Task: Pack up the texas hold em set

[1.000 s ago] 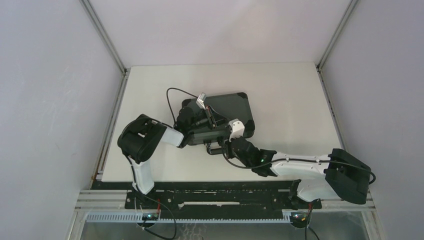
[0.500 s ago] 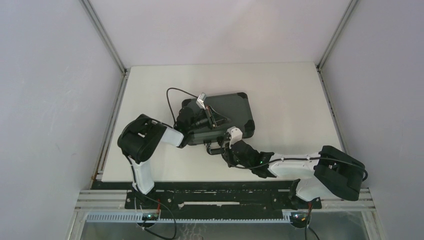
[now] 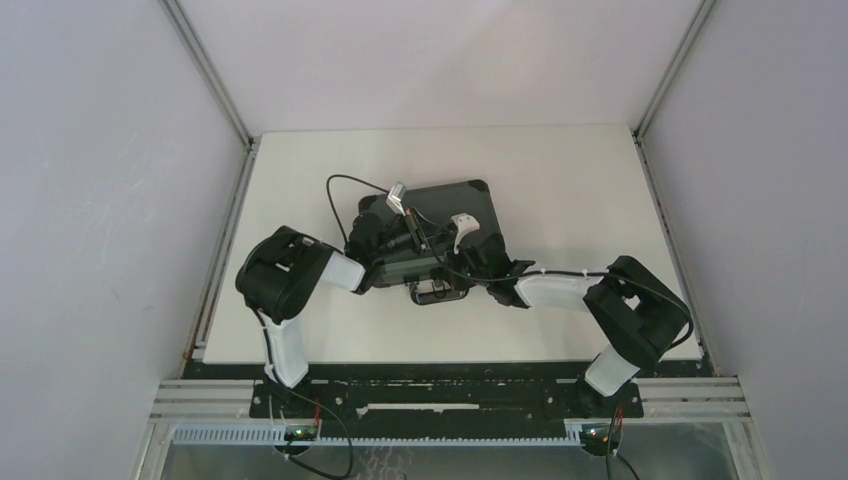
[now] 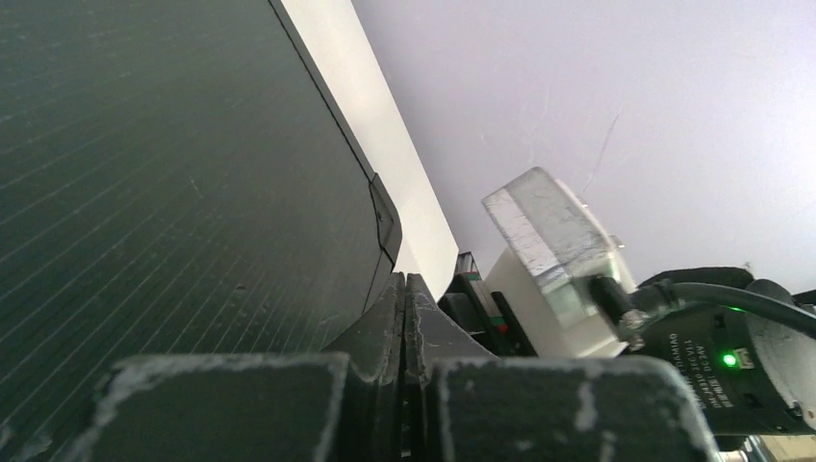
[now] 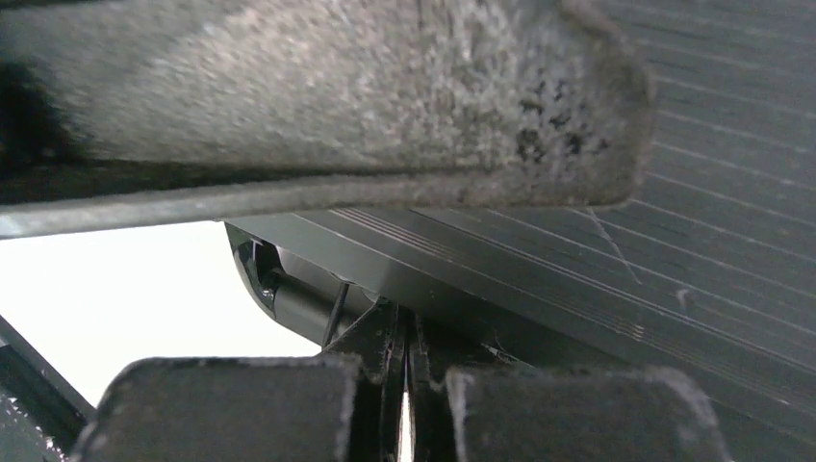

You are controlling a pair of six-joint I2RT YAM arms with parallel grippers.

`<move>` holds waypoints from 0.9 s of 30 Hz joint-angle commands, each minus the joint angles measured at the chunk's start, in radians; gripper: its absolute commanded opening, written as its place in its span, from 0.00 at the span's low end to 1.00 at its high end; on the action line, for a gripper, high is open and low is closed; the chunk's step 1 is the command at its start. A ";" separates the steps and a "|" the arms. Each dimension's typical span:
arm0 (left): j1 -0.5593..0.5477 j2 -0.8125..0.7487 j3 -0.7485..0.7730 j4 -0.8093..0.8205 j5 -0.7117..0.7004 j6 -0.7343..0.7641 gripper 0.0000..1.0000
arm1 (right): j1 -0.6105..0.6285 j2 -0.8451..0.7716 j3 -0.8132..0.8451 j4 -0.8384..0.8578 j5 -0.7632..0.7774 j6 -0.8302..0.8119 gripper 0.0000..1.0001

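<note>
Case (image 3: 452, 205) lies closed mid-bench (image 3: 590, 180), handle (image 3: 432, 292) facing the arm bases. Left fingers (image 4: 380, 332) and right fingers (image 5: 378, 339) are pressed together, empty, the left on the lid, the right low at the case's front edge. Looks like the closing step. Next you'd press down and secure the front edge.

A flat white rectangular tabletop (image 3: 580, 180) sits inside a small booth. 3 plain pale grey walls enclose it: the left wall (image 3: 100, 200), back wall (image 3: 440, 60) and right wall (image 3: 770, 200). 2 slim silver metal posts rise at the back corners, the left post (image 3: 205, 70) and right post (image 3: 677, 65). A black metal rail (image 3: 440, 395) lines the near edge. The light is soft and even.
</note>
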 commanded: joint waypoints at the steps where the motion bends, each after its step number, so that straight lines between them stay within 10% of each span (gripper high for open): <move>1: -0.007 0.086 -0.080 -0.264 0.037 0.048 0.00 | 0.013 -0.092 0.027 0.071 0.043 -0.037 0.00; 13: -0.016 0.066 -0.092 -0.226 0.037 0.024 0.00 | 0.152 -0.308 -0.224 0.038 0.107 0.060 0.00; 27: -0.015 0.057 -0.109 -0.202 0.036 0.005 0.00 | 0.160 0.132 -0.513 0.962 -0.039 0.502 0.00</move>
